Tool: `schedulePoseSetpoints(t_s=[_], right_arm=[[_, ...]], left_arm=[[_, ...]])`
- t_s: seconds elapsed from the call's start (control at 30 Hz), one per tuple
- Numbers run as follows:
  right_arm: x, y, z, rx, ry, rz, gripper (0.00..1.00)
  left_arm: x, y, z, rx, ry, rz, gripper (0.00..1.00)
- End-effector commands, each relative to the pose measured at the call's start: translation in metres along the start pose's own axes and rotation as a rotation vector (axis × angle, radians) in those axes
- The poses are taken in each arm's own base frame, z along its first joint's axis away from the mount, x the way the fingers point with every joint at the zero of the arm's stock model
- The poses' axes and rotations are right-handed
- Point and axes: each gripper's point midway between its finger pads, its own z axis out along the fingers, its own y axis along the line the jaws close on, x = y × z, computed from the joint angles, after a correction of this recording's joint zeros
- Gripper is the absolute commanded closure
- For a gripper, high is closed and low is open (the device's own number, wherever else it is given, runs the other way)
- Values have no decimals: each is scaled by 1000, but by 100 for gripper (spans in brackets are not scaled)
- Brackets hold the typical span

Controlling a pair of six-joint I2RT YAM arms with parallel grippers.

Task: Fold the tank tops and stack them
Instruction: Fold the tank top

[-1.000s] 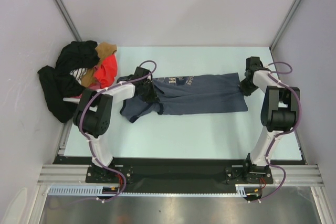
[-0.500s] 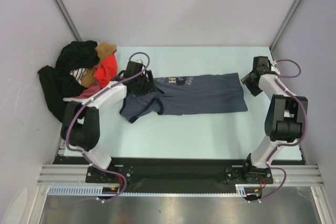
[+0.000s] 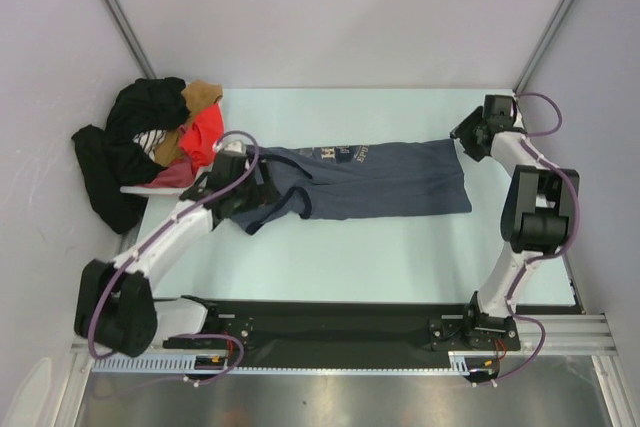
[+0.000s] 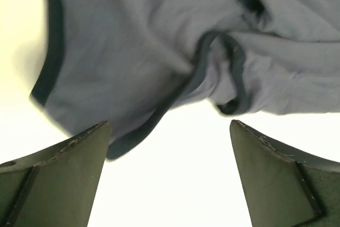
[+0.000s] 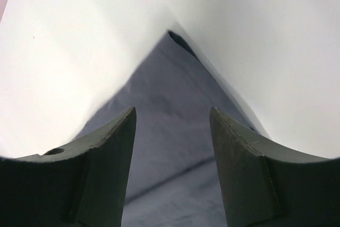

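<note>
Left arm partly hides the blue-grey tank top; its lettering seems unreadable.

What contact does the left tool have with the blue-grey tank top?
Cannot tell. Left wrist view: the open left tool frames bare table, yet one finger overlaps the tank top hem.

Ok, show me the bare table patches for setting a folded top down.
Free: the wide near strip of table between the blue-grey tank top and the black base rail; a narrower strip behind it. Crowded: the far-left clothes pile, and the top's ends, by the left gripper and right gripper.
</note>
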Motion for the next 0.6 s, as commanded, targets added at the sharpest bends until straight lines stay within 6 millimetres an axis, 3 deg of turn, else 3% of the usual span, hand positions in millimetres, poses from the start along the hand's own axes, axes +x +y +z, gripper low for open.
schedulePoseSetpoints(t_s=[0.0, 0.03, 0.1, 0.17, 0.27, 0.43, 0.57], right_arm=[[-12, 22, 22, -60, -10, -44, 39], [-10, 20, 29, -49, -3, -50, 46], [-12, 24, 38, -37, -5, -76, 48], [-3, 15, 53, 21, 8, -107, 47], [3, 19, 64, 23, 18, -158, 42], [6, 18, 70, 55, 5, -191, 38], [16, 0, 82, 126, 33, -189, 40]], left_arm=[[6, 14, -15, 10, -79, -54, 0], [4, 13, -26, 33, -115, -75, 0], [21, 24, -27, 22, -102, -94, 0], [27, 30, -34, 15, -112, -112, 0], [38, 37, -37, 15, -104, -130, 0], [57, 41, -34, 36, -69, -144, 0], [65, 47, -26, 5, -38, -135, 1]])
